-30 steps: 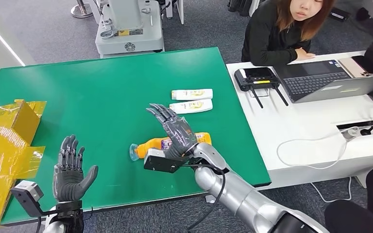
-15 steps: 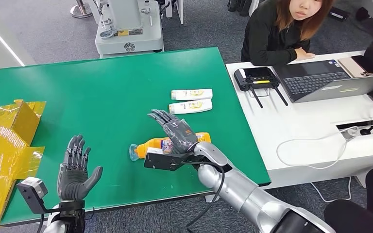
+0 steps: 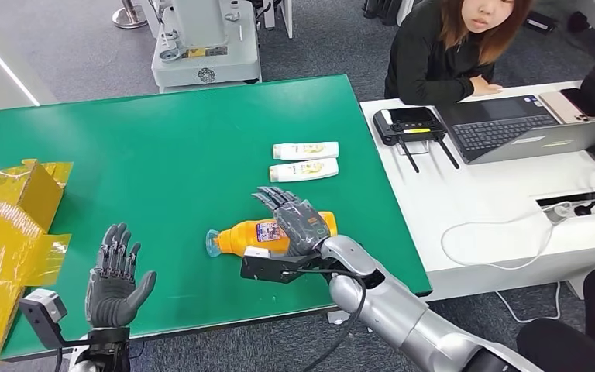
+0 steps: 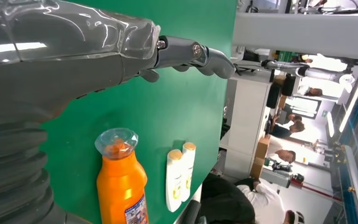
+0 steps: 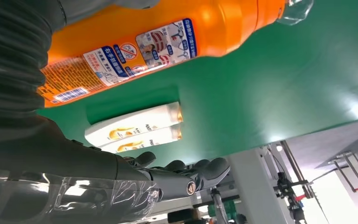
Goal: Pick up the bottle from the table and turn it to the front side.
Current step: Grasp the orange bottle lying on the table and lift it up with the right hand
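Note:
An orange bottle (image 3: 246, 235) with a clear cap lies on its side on the green table (image 3: 163, 155), cap toward the left. My right hand (image 3: 298, 221) hovers low over its far end, fingers stretched out and apart, not closed around it. In the right wrist view the bottle (image 5: 168, 42), label showing, lies between the thumb and the extended fingers (image 5: 186, 170). My left hand (image 3: 114, 277) is held open, palm up and holding nothing, near the table's front left. The left wrist view looks past the left hand (image 4: 74, 56) at the bottle (image 4: 121, 186).
Two white tubes (image 3: 304, 160) lie side by side just beyond the bottle. A yellow-taped box sits at the table's left edge. To the right stands a white desk (image 3: 496, 201) with a laptop (image 3: 527, 124), and a person (image 3: 449, 46) sits behind it.
My right hand has come down and back toward me, settling lower over the bottle. The left hand rose a little, then sank back. The bottle stays put.

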`<control>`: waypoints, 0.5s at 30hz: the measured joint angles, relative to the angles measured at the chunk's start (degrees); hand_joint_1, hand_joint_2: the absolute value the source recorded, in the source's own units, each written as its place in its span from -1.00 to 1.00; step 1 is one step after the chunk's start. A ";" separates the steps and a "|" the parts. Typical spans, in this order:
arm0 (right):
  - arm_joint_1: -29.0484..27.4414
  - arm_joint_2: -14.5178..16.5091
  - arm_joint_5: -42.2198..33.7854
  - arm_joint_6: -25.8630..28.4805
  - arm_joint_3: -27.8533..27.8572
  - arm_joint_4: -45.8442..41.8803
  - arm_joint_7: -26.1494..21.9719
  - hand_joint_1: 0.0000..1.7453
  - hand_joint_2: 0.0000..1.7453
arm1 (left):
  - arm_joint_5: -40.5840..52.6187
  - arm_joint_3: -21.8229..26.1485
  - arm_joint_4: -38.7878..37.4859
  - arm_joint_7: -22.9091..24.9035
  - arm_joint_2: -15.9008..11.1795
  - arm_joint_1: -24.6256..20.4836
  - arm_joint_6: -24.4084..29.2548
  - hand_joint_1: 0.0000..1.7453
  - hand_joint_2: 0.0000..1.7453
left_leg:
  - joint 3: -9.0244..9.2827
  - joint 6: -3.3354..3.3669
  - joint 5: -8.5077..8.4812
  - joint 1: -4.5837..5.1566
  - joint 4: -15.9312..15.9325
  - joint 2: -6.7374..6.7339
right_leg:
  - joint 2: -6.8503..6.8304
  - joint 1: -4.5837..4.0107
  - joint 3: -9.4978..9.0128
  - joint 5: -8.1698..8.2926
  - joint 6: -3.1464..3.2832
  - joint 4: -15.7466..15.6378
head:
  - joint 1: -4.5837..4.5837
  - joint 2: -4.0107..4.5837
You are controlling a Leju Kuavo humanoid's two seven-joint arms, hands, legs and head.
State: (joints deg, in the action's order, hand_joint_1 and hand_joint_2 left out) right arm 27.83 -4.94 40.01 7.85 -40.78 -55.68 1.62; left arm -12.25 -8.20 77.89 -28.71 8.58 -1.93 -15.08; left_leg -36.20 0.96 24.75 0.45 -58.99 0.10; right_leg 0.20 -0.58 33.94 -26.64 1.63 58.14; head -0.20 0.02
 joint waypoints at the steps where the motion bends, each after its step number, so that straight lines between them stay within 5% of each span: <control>1: -0.16 -0.16 -0.10 -0.33 0.01 -0.25 -0.01 -1.00 1.00 | -0.09 0.02 0.22 0.09 0.01 0.18 -0.05 -1.00 1.00 | 0.00 0.00 0.00 0.00 0.00 0.01 | -0.01 0.00 0.00 0.00 0.00 0.00 | 0.00 0.00; 15: -0.51 -2.38 0.76 -0.67 0.54 -0.90 0.93 -1.00 1.00 | -0.79 0.04 2.60 0.32 -0.04 2.99 -0.30 -1.00 1.00 | 0.00 0.00 0.00 0.01 0.00 0.01 | -0.02 0.00 -0.01 0.00 0.00 -0.01 | 0.00 0.00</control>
State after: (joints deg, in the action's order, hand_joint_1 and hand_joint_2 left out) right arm 27.32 -7.32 40.77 7.18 -40.24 -56.58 2.55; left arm -13.04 -8.15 80.49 -28.39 8.55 1.05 -15.37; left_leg -36.20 0.96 24.75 0.45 -58.99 0.11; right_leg 0.18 -0.58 33.93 -26.64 1.63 58.13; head -0.19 0.02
